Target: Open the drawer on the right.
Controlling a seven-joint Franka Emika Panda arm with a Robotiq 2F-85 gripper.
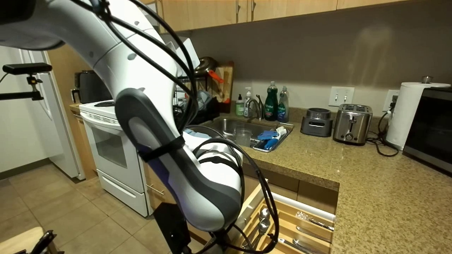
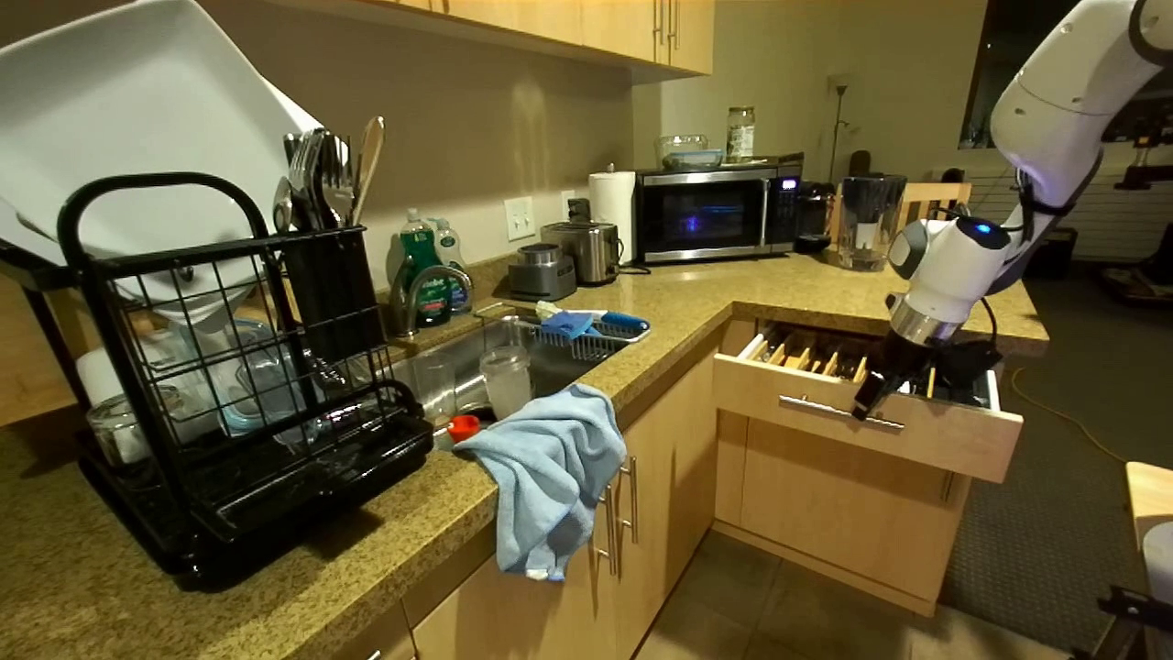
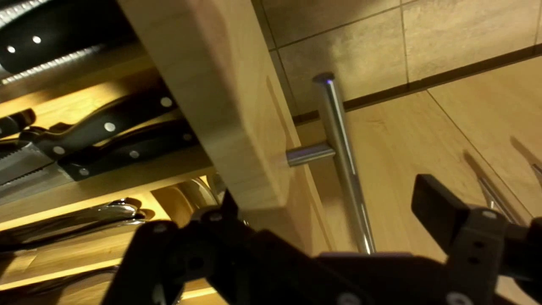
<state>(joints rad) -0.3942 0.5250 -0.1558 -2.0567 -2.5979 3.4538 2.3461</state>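
1 wide wood drawer sticks out from under the stone counter, so you can see inside it. In both exterior views it is lower than the sink and to the right of it. Its flat front has a thin metal handle. A wood tray with long slots sits inside. Knives with black grips lie in a slot, and in an exterior view shiny spoons lie in another.

The robot's hand tilts down at the front of the drawer. Its 2 black fingers are wide apart. In the wrist view 1 finger is on the tray side of the front and 1 is out past the handle, so the front and the handle show between them. I cannot tell if the fingers touch them.

In an exterior view a blue towel hangs over the edge of the counter by the sink, and a black dish rack stands near it. 2 tall bottles stand behind the sink. More things stand on the counter: a shiny toaster, a white paper roll and a dark microwave.
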